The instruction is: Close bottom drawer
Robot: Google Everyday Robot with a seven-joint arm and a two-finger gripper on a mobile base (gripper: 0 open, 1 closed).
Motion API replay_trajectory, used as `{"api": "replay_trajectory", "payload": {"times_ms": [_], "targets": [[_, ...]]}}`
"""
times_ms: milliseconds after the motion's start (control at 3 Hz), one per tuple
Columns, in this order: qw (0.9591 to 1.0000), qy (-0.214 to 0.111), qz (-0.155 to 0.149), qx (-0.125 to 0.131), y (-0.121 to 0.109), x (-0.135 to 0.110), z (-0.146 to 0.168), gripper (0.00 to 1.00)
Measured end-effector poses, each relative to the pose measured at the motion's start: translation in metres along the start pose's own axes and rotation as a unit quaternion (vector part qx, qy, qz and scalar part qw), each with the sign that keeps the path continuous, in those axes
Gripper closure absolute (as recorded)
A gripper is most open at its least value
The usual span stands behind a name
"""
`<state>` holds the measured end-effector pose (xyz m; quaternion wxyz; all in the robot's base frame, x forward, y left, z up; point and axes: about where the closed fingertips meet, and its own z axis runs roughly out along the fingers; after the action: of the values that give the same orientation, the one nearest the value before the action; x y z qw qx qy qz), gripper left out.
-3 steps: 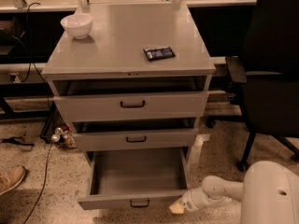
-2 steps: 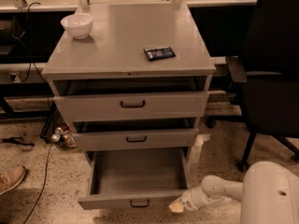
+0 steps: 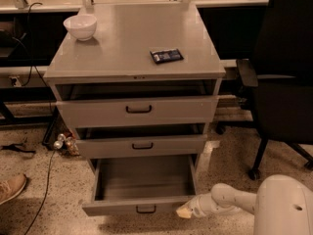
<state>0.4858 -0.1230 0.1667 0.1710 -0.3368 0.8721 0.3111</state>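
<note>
While the grey cabinet (image 3: pixel 195 126) filled most of the view, with a black chair (image 3: pixel 283 72) to its right, the bottom drawer (image 3: pixel 142 180) stood pulled well out beneath the middle drawer (image 3: pixel 171 145), showing its bare floor. Its plain front faced the camera near the lower edge of the view. The robot's white arm (image 3: pixel 234 199) reached in low from the right. On the worktop (image 3: pixel 127 48) sat a white bowl (image 3: pixel 80 26) at the back left and a dark packet (image 3: pixel 166 56) toward the right. The tool (image 3: pixel 188 210) lay at the drawer's front right corner, seemingly touching the front panel; whether it was open or closed I could not tell.

The step in hand looked like the push itself. A push at one corner could skew the box on its runners — so it would do well to press squarely along the drawer's travel, nearer the small loop handle (image 3: pixel 145 209) if the arm could reach it. It should go steadily until the front sat flush under the middle drawer, without riding up over the front's top edge.

Against the picture a second before, the tool's tip sat slightly higher in the view, and the drawer front seemed to have crept back by a trifle. Nothing else had shifted.
</note>
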Motion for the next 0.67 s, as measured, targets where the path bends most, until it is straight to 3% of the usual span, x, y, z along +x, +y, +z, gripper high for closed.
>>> {"api": "replay_trajectory", "payload": {"times_ms": [333,667], "targets": [[0.9992,-0.026,-0.018,0.023,-0.014,-0.019,0.004,1.0],[0.9953,-0.069,-0.045,0.051,-0.04,-0.062,0.01,1.0]]}}
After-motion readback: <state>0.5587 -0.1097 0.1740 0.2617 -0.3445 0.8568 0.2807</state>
